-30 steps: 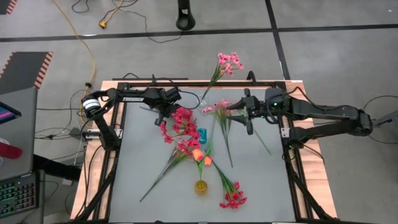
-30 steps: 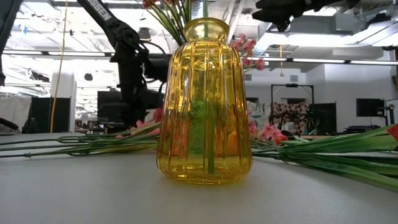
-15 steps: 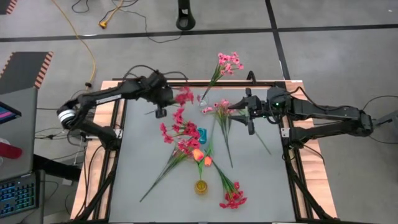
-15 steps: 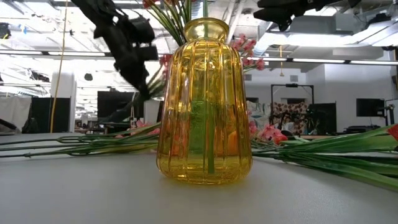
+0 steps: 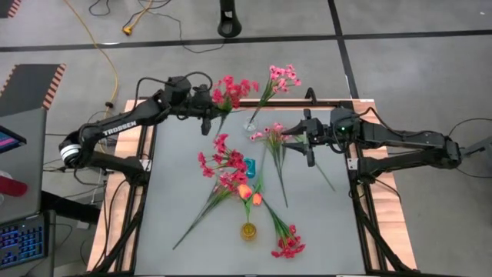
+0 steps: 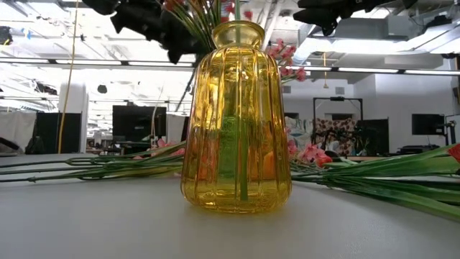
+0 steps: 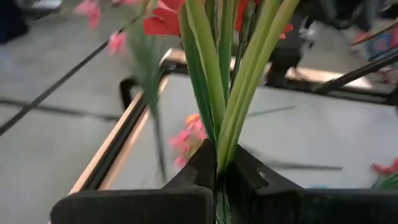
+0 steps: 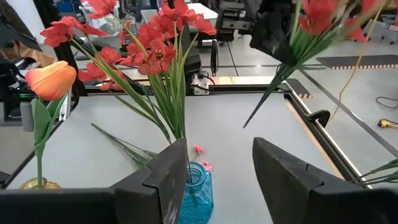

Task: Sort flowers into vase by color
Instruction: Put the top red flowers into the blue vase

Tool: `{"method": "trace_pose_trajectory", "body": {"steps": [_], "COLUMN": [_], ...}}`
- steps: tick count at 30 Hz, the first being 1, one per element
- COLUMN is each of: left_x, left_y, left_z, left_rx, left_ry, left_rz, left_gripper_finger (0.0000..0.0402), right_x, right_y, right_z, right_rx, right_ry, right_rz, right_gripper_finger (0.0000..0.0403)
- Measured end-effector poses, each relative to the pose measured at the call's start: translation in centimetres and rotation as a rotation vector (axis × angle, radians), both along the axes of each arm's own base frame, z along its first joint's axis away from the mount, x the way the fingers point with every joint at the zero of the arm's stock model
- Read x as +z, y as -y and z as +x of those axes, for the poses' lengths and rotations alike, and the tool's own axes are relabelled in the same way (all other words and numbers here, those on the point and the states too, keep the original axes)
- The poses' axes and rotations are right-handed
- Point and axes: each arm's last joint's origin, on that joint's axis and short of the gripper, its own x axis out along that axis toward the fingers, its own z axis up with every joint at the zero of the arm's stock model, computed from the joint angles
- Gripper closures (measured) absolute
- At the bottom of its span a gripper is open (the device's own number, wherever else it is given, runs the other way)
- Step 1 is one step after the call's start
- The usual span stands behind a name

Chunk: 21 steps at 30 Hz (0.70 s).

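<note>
My left gripper (image 5: 206,105) is high over the table's far left part, shut on a red-blossomed spray (image 5: 233,89) with green stems. The spray also shows in the right wrist view (image 8: 311,25). My right gripper (image 5: 307,141) is open and empty at the far right, beside a light-pink spray (image 5: 269,135). A blue vase (image 5: 250,165) holds red flowers (image 8: 158,43). A yellow vase (image 6: 236,122) near the front holds orange buds (image 5: 247,192). A clear vase (image 5: 252,123) at the far edge holds pink flowers (image 5: 283,76). My left gripper pinches the spray's bundle of green stems and leaves (image 7: 219,158) between its two fingers, below the blossoms. The fingers come about level from the table's left. The spray is lifted clear, blossoms toward the far right, and its stem end (image 8: 250,119) slants down below the fingers.
A red spray (image 5: 206,209) lies on the table slanting toward the near left. Another red spray (image 5: 287,245) lies at the near right of the yellow vase. Long green stems (image 5: 280,181) lie mid-table. The table's black frame (image 5: 147,154) runs along both sides.
My left gripper has gone up and toward the table's far edge from beside the blue vase, turning as it went. The red spray went with it, lifted clear of the table, its blossoms now over the far edge.
</note>
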Motion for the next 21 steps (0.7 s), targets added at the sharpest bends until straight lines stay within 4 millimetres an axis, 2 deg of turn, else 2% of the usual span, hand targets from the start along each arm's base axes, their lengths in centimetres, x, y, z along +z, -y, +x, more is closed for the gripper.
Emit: {"method": "trace_pose_trajectory", "body": {"steps": [5,14,21], "left_x": [0.8,2.2,0.5], "left_y": [0.9,2.5,3.5], "left_z": [1.7,2.8,3.1], "left_rx": [-0.108,-0.157,-0.165], "left_ry": [0.136,0.271,0.335], "left_rz": [0.015,0.035,0.014], "left_gripper_finger": [0.0401,0.0401,0.0401], "right_x": [0.0,0.0,-0.1], "right_y": [0.0,0.0,0.0], "right_z": [0.0,0.0,0.0], "right_rx": [0.001,0.001,0.001], "right_ry": [0.0,-0.004,-0.005], "right_rz": [0.0,0.001,0.001], "right_gripper_finger": [0.0193,0.0193,0.0193]}}
